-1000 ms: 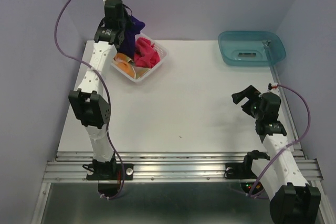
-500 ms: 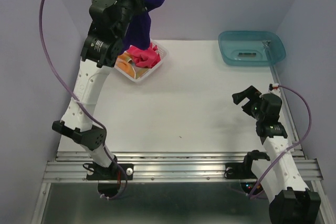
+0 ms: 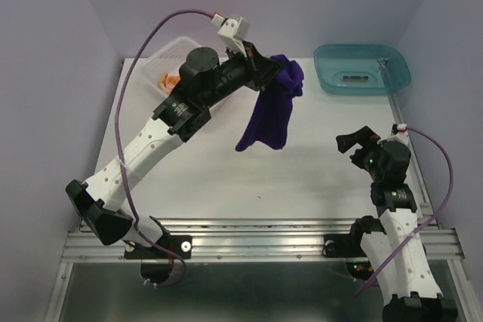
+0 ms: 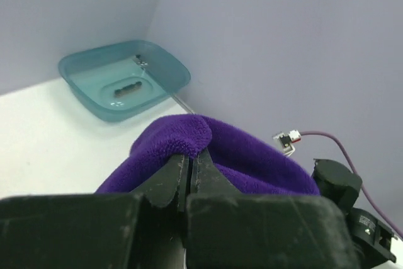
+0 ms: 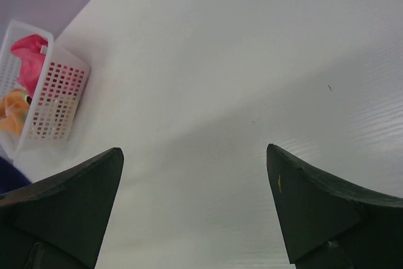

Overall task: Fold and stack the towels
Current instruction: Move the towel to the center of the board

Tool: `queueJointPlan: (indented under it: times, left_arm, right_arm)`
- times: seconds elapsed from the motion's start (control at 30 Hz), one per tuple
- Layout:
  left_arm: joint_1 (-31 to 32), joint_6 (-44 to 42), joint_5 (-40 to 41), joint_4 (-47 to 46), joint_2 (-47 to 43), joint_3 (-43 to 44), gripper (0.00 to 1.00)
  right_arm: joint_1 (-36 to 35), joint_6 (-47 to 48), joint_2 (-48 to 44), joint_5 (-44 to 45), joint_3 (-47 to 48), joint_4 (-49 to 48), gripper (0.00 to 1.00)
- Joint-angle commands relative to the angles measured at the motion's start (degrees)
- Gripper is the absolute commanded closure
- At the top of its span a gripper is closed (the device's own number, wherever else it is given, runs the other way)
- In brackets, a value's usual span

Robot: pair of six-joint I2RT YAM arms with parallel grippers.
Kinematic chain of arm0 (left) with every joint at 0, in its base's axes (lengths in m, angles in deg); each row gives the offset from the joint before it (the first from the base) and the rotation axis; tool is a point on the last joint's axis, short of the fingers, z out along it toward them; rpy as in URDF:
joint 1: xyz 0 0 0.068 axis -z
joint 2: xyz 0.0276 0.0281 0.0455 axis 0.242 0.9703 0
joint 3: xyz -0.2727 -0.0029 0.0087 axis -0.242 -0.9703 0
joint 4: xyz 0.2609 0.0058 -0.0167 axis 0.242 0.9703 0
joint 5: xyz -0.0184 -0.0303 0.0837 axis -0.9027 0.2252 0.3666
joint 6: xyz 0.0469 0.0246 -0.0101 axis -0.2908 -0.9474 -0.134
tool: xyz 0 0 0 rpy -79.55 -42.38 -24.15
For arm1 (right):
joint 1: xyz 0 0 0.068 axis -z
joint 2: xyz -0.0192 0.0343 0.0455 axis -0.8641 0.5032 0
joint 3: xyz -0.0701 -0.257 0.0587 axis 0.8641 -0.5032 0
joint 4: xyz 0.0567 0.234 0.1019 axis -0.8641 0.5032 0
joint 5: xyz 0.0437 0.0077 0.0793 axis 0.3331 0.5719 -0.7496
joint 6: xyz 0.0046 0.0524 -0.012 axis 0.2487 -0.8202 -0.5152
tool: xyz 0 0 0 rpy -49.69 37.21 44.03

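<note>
My left tool (image 3: 266, 73), clenched on the purple towel (image 3: 270, 115), holds it over the middle of the bench (image 3: 226, 179). The towel's long axis hangs straight down. My right tool (image 3: 349, 147), released and spread, lies nearest its free lower edge.

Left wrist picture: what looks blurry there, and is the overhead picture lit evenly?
Left wrist view: the dark fingers at the bottom look soft, close to the lens; the purple towel and teal tray are clearer. Top view: even light, no glare, only faint shadows.
</note>
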Motion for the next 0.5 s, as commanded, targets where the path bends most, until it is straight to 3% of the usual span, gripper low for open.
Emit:
queueJointPlan:
  times: [0.0, 0.07, 0.13, 0.17, 0.2, 0.23, 0.27, 0.33, 0.47]
  left_arm:
    - [0.4, 6.0, -4.1, -12.6, -3.7, -12.6, 1.0]
    - [0.3, 8.2, 1.8, -13.8, -6.9, -19.3, 1.0]
    - [0.1, 11.1, 13.1, -13.6, -8.8, -29.2, 0.96]
    - [-0.5, 13.3, 16.1, -13.7, -9.9, -32.6, 0.71]
    - [-1.3, 14.6, 18.2, -13.4, -10.1, -35.4, 0.59]
    - [-2.2, 15.9, 22.1, -11.0, -9.9, -39.6, 0.34]
    - [-3.9, 17.0, 22.7, -8.9, -8.6, -40.7, 0.22]
    - [-9.6, 21.1, 22.5, -2.0, -7.3, -42.9, 0.13]
    - [-12.9, 21.1, 18.5, -2.5, -10.6, -47.6, 0.01]
  right_arm:
    - [-0.1, -0.6, -1.7, -0.2, 3.2, 0.6, 0.0]
    - [-0.1, -0.5, -1.9, -1.3, 3.0, 0.1, 0.0]
    - [-0.1, -0.2, -1.7, -1.8, 3.1, 0.1, 0.0]
    - [-0.1, 0.0, -1.2, -2.6, 3.1, 0.1, 0.0]
    - [-0.1, 0.3, -0.7, -3.3, 3.3, 0.1, 0.0]
    - [-0.1, 1.9, -0.2, -6.1, 3.4, 0.3, 0.0]
    - [-0.1, 2.8, 0.4, -7.9, 3.4, -0.1, 0.0]
    - [-0.2, 3.7, 2.9, -10.0, 3.3, -1.3, 0.0]
    - [-2.6, 5.0, 6.6, -9.5, 3.6, -1.6, 0.0]
